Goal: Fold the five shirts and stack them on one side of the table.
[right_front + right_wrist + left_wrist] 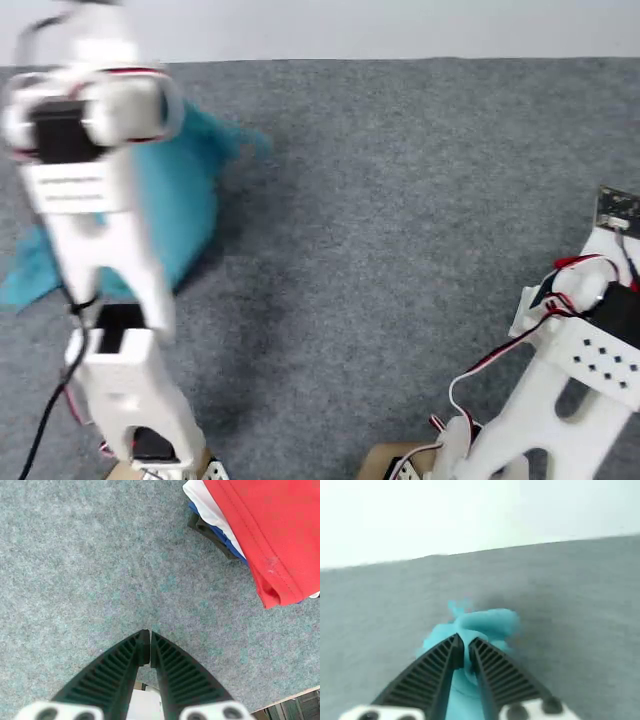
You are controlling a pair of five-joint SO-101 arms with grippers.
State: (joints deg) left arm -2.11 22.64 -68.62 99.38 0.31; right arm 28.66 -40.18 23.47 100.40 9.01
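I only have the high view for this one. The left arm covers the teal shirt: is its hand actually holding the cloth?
Observer: In the left wrist view, the left hand is closed, with the teal shirt showing between its fingers.
Operator: Any folded shirts yet?
Observer: The right wrist view shows a red shirt folded on top of white, blue and dark ones.
Operator: And the other arm?
Observer: The right hand is closed on nothing, over bare grey table beside that pile.

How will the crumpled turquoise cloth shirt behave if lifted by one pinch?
The turquoise shirt is probably floppy: it lies in soft, bunched folds, so it would likely drape and trail. Thin cloth, so likely light. Pushed, it may bunch up against the fuzzy grey table covering rather than slide.
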